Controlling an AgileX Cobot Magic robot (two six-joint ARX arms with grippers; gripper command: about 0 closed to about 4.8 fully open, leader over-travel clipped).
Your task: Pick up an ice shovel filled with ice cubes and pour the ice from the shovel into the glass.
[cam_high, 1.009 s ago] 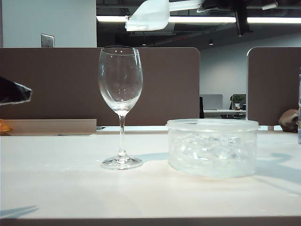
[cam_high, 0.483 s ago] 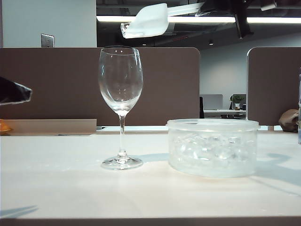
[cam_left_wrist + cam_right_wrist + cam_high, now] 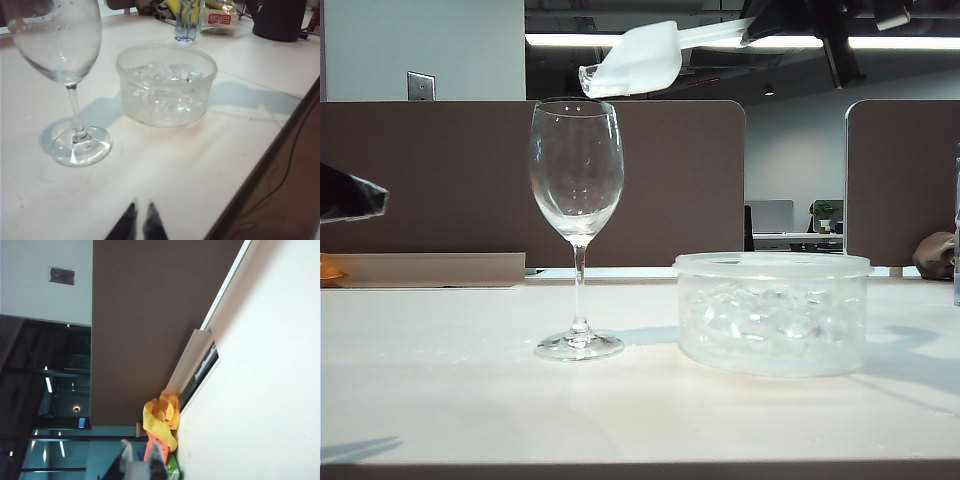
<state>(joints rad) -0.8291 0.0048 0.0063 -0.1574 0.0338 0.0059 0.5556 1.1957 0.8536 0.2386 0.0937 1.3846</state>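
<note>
Above the glass (image 3: 576,175), the ice shovel (image 3: 638,60) has dipped lower and tipped further over the last second, its mouth now just over the rim, held by its handle in the right tool (image 3: 136,460), whose jaws are nearly closed on it. No ice cubes have landed yet, so the pour seems about to begin. At the near desk (image 3: 470,400) edge the left tool (image 3: 139,222) idles, nearly closed and holding nothing. A tub (image 3: 772,312) of ice sits beside the glass; office partitions (image 3: 450,180) stand behind.

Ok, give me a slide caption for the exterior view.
Right gripper tips the ice shovel above the empty glass.
</note>
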